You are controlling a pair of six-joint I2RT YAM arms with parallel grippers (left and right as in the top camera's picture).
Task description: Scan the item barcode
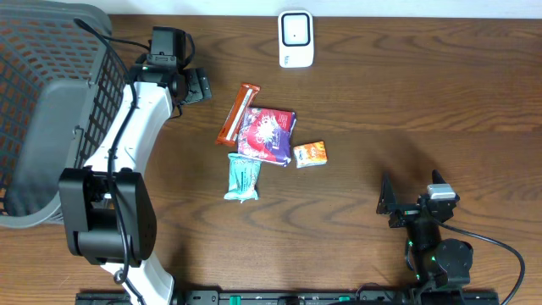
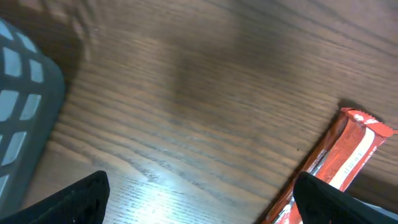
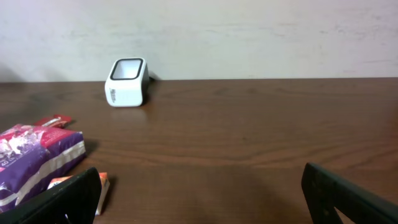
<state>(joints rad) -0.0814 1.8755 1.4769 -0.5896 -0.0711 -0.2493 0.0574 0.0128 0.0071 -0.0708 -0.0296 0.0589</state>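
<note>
Overhead, we find the scan not yet begun: four snacks lie mid-frame, a red bar (image 1: 238, 113), a purple pouch (image 1: 267, 134), a teal packet (image 1: 242, 177) and a small orange packet (image 1: 310, 153), well below the white scanner (image 1: 295, 38) at the top edge. The left gripper (image 1: 188, 85) hovers just left of the bar, jaws spread wide and empty. The right gripper (image 1: 388, 203) sits at lower right, equally wide, holding nothing. Picking up, presenting and scanning all remain, as we judge it. A grey basket (image 1: 51, 110) fills the upper left. Wrapper printing looks too small for us to read.
</note>
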